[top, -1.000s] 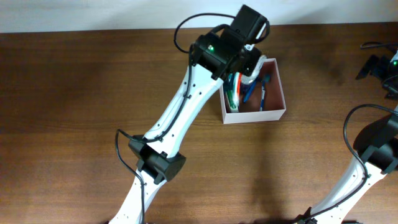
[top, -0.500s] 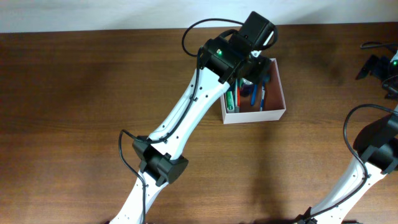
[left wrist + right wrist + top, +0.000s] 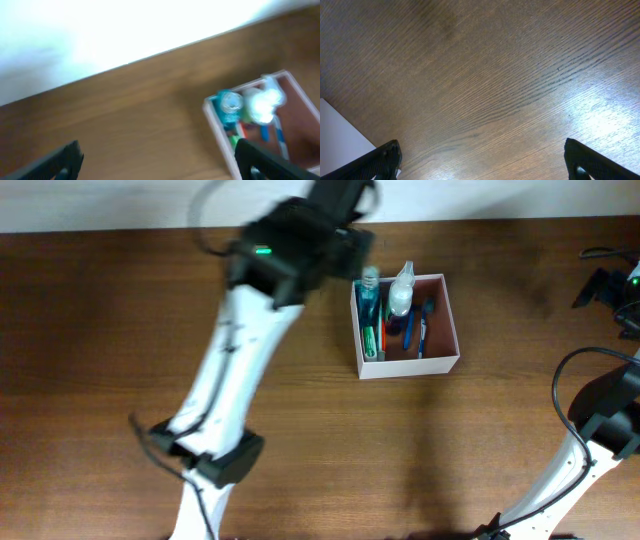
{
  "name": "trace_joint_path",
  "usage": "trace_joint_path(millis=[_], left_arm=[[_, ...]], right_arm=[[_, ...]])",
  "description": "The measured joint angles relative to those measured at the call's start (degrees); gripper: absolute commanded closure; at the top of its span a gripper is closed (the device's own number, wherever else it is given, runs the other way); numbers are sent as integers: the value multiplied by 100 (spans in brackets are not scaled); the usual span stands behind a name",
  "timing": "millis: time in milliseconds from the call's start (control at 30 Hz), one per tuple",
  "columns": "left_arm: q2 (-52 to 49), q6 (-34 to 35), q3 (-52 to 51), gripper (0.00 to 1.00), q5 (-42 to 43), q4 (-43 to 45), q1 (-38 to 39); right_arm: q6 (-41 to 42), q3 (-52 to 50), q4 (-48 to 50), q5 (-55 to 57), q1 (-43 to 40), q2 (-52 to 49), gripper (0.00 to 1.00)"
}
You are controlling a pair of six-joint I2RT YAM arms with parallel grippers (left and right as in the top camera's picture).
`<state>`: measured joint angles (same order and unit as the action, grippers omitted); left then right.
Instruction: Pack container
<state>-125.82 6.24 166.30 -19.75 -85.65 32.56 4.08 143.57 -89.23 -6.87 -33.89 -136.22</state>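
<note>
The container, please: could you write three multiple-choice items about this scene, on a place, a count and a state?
1. Where in the container does the blue bottle stand? A) far-left corner B) near-right corner C) middle
2. How many bottles stand in it? A) one B) two C) four
3. The left gripper is: A) shut on a bottle B) open and empty C) out of view
Answers: 1 A, the overhead view shows it there. 2 B, the blue bottle and a white bottle. 3 B, its fingers stand wide apart, holding nothing.

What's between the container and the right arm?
Only bare table lies between the container and the right arm, per the overhead view.
</note>
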Motion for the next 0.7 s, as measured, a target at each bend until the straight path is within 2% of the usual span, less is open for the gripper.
trace_joint_path(millis=[200,400,700], left_arm=[[597,396,59,1,-306,-1069,-474],[861,691,59,1,-101,-1097,-601],[925,758,57,1,24,-1099,-597]], right_arm=[[-2,0,0,0,0,0,1],[-4,0,0,2,0,0,1],[-4,0,0,0,0,0,1]])
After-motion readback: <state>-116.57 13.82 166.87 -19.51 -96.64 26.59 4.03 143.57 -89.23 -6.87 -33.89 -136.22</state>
